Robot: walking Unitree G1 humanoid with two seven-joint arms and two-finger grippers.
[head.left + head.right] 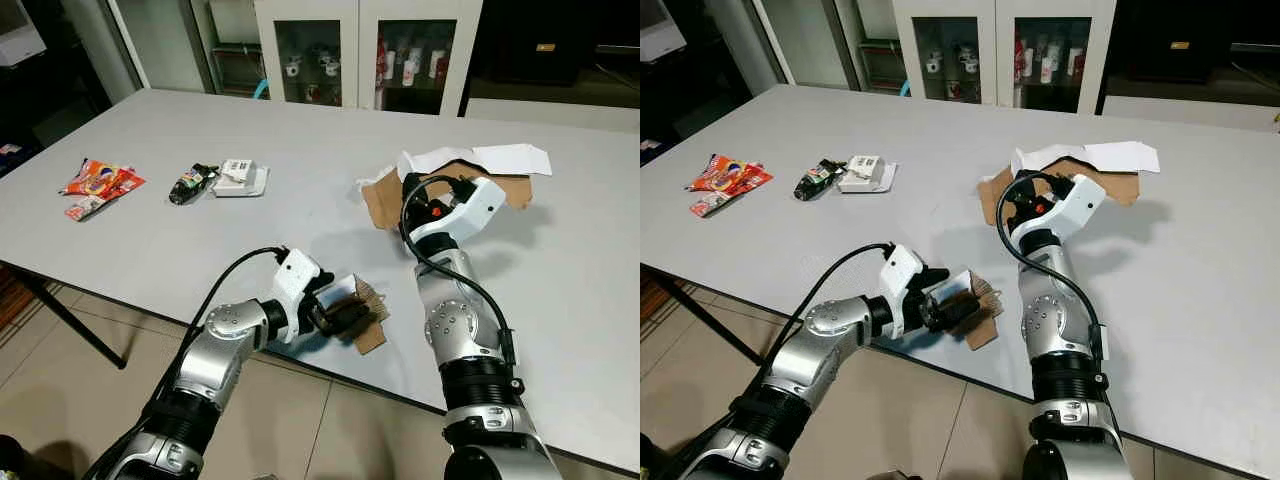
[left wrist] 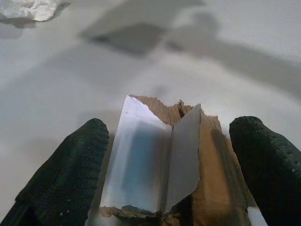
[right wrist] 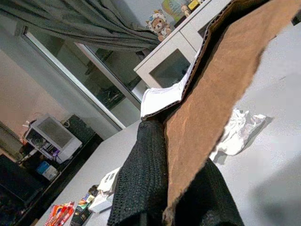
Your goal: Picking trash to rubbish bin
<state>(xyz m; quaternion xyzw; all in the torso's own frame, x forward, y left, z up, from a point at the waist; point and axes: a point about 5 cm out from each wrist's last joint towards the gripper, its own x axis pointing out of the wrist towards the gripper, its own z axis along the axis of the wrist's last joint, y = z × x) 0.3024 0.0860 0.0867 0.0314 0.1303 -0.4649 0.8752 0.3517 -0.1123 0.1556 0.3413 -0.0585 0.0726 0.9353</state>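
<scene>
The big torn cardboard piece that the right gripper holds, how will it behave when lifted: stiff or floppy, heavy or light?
The torn cardboard is corrugated with a ragged edge, so it is probably fairly stiff yet light. Being wide and held by the right gripper at one edge, the far end may sag or swing. Its torn layers could peel or tear further.

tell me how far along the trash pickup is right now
Nothing looks binned yet. Under way: the left gripper is open around a small cardboard scrap at the table's near edge, and the right gripper is shut on the large torn cardboard sheet. Left to do: the red snack wrapper, the dark packet, the white box and the crumpled white paper.
</scene>
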